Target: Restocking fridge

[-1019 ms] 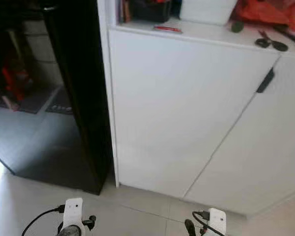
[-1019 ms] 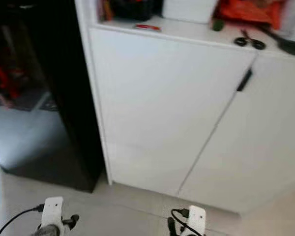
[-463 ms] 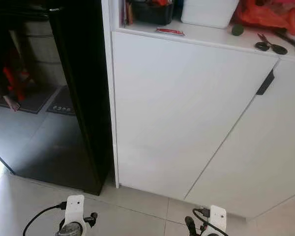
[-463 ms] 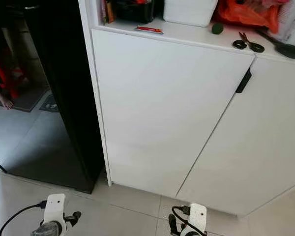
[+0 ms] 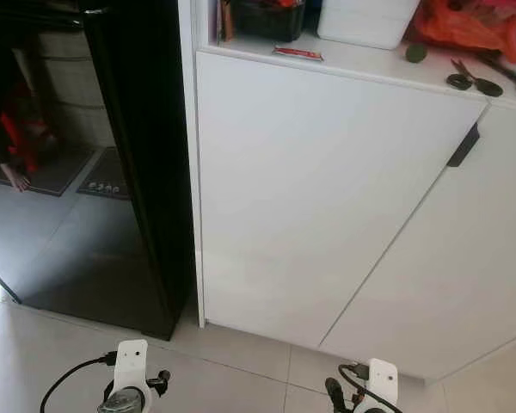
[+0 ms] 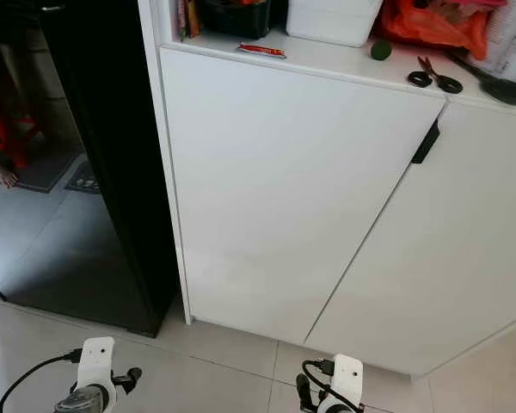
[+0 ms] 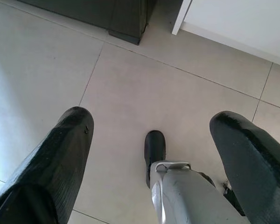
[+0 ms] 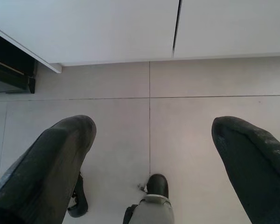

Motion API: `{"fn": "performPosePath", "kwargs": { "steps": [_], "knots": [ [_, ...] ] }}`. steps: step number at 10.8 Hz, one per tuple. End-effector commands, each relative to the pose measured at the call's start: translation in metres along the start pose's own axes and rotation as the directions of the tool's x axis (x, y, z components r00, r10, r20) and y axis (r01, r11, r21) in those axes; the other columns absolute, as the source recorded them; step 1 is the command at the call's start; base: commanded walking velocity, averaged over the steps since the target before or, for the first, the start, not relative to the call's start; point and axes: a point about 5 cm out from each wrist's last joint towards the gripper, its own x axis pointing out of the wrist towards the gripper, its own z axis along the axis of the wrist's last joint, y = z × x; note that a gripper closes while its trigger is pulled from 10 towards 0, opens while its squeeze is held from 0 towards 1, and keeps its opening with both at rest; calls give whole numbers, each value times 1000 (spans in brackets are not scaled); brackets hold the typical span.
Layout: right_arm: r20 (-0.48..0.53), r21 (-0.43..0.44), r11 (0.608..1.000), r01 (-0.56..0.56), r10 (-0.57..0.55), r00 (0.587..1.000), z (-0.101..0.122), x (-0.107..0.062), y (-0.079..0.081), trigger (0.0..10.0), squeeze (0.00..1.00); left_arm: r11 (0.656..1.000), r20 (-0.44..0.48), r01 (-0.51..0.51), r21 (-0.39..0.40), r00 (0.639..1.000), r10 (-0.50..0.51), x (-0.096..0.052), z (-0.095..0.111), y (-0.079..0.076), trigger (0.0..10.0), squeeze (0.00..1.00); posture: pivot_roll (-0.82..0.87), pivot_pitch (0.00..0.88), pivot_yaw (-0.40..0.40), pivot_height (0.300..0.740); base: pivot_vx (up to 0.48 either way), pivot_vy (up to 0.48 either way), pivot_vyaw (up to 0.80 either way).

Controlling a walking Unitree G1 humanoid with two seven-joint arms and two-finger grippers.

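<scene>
Facing a white cabinet point(image 5: 327, 198), two doors, black handle point(image 5: 463, 144) at the seam. Black glossy fridge point(image 5: 142, 155) stands just left of it, a narrow gap between, doors closed. On the cabinet top: scissors point(image 5: 474, 79), a small red packet point(image 5: 297, 53), an orange bag point(image 5: 464, 24), a white box point(image 5: 365, 19). Left gripper point(image 7: 149, 154) and right gripper point(image 8: 151, 149) both hang low over the tiled floor point(image 7: 130, 84), fingers spread wide, holding nothing.
</scene>
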Motion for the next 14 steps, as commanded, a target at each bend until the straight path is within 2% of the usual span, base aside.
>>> {"fn": "performPosePath", "kwargs": {
  "steps": [1, 7, 10, 11, 12, 14],
  "knots": [
    [-7, -9, 1000, 22, -22, 1000, 1, -1, -6, 10000, 0, 1000, -11, 13, 17, 1000, -13, 0, 0, -4, 10000, 0, 88, 0, -129, 740, 0, 0, 0],
    [-22, 30, 999, 23, -22, 1000, -4, 0, 2, 10000, 0, 997, -14, 17, 74, 1000, -16, 0, 1, 5, 10000, 0, 103, 0, -61, 740, 0, 0, 0],
    [-16, 12, 1000, 23, -22, 1000, -2, 0, -2, 10000, 0, 1000, 3, 10, 20, 1000, -10, 0, 1, 1, 10000, 0, 113, 0, -90, 740, 0, 0, 0],
    [-19, -2, 1000, 19, -19, 1000, -1, 0, -3, 10000, 0, 1000, 3, 18, -19, 1000, -18, 0, 0, -2, 10000, 0, 109, 0, -95, 740, 0, 0, 0],
    [-19, 2, 1000, 22, -22, 1000, 0, 0, -4, 10000, 0, 1000, -21, 17, -8, 1000, -17, 0, -1, -2, 10000, 0, 110, 0, -104, 740, 0, 405, 0],
    [-24, -13, 1000, 11, -11, 1000, 0, 0, -5, 10000, 0, 1000, -12, 25, -16, 1000, -26, 0, -1, -4, 10000, 0, 106, 0, -111, 740, 0, 480, 0]
  ]
}}
